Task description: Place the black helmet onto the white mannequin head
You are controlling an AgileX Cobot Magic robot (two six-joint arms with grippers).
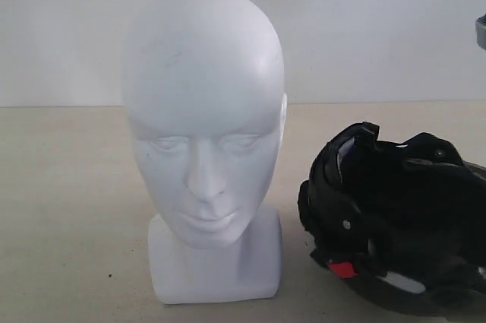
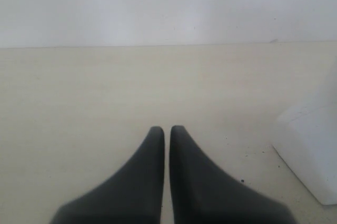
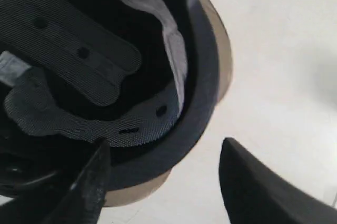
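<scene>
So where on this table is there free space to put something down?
In the exterior view, the widest bare stretch of table lies left of the white mannequin head, and a strip runs behind it to the wall. The right side is crowded: the black helmet fills it, leaving only a narrow gap beside the head's base.

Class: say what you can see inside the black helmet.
Inside the black helmet: dark mesh padding and a red tab near the rim. The deep crown is dark, so hidden.
</scene>
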